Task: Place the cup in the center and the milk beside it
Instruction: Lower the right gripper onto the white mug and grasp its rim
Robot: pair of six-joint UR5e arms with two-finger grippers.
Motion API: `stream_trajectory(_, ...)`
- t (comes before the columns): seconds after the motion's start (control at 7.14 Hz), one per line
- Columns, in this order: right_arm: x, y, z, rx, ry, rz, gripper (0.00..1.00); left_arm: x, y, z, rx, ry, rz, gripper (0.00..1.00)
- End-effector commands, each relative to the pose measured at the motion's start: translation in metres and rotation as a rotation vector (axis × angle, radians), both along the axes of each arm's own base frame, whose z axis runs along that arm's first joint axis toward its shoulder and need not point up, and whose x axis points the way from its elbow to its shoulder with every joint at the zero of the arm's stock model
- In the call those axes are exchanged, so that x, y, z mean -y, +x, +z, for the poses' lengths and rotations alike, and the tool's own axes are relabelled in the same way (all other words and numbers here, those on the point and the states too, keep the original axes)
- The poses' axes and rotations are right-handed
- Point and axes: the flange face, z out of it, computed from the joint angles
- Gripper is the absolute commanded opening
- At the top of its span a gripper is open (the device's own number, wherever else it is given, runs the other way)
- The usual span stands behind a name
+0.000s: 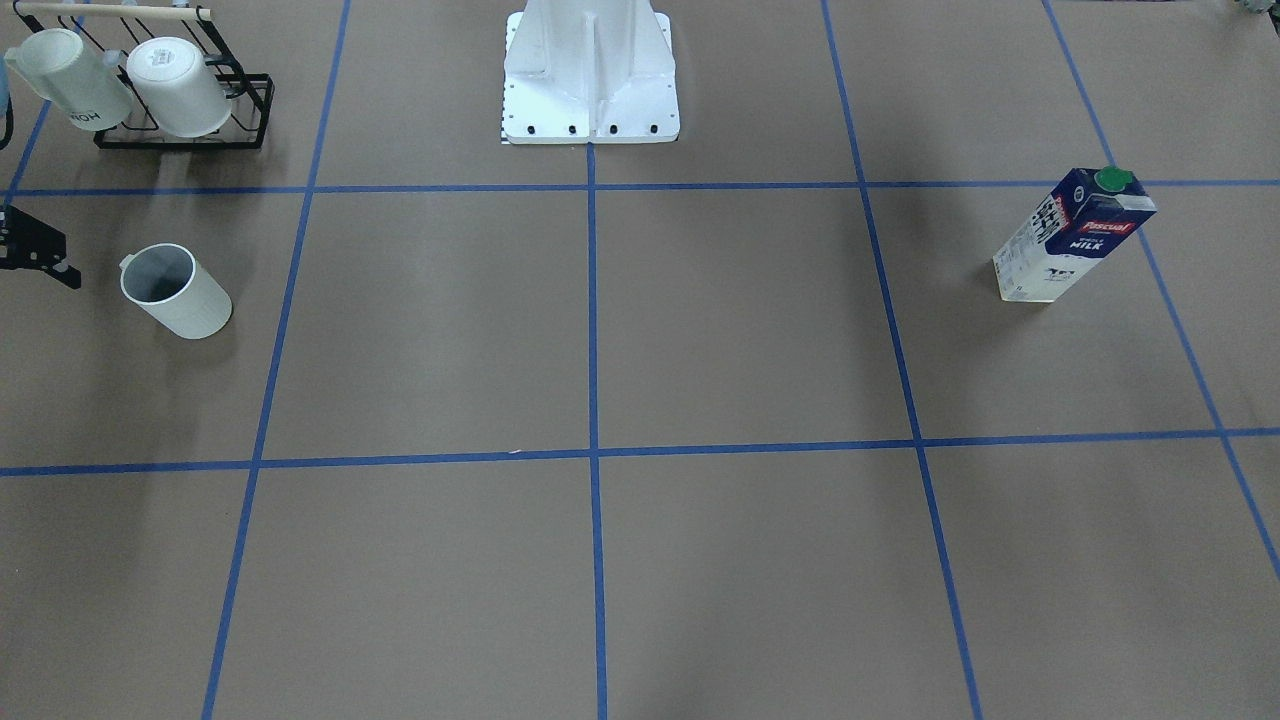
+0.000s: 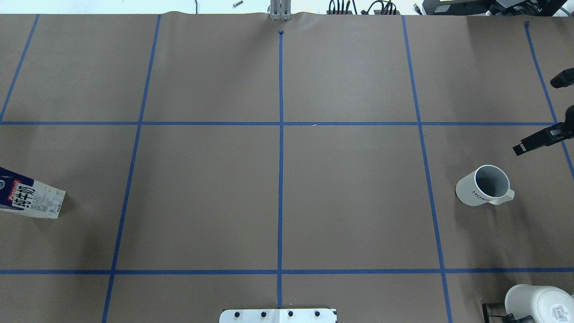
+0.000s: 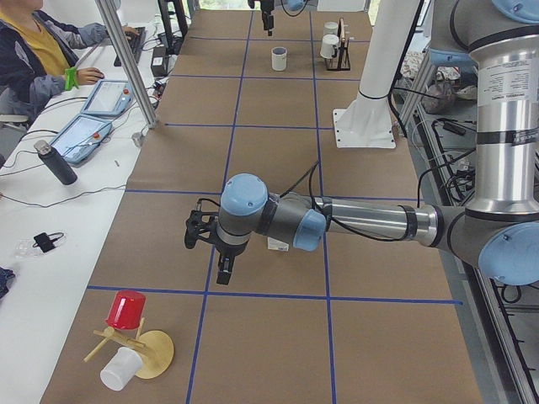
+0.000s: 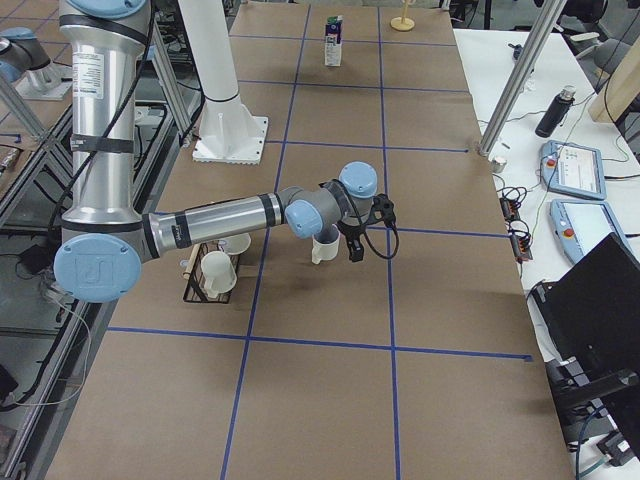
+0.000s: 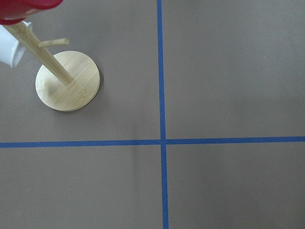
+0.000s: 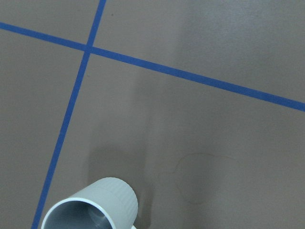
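Nearest me, the left gripper (image 3: pixel 210 252) is hanging near the milk (image 1: pixel 1075 235) (from this end I cannot tell how its fingers are set). The milk is standing upright, well out on the robot's left. Farther off, the cup (image 1: pixel 175 290) is sitting upright on the robot's right, well apart from the centre. The right gripper (image 2: pixel 533 116) is hovering just beside it, fingers spread wide, holding nothing. By my reckoning nothing is placed yet, so both moves are left to do.
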Motion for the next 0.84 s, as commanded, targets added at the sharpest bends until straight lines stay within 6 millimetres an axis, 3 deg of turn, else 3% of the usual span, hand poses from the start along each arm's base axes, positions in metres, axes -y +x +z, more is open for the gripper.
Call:
stream_trajectory(0.0,-0.016,-0.028,-0.019,-0.014,0.051,-0.048,0.99,0.001,0.001,0.001,0.0,-0.002,0.002,0.99)
stream_trajectory(0.42,-0.021,-0.043,-0.006,-0.077,0.07,-0.064,0.98,0.001,0.001,0.001,0.001,-0.002,0.0,0.99)
stream_trajectory(0.7,-0.028,-0.065,-0.006,-0.1,0.092,-0.103,0.81,0.002,0.001,0.001,0.001,-0.002,0.0,0.99)
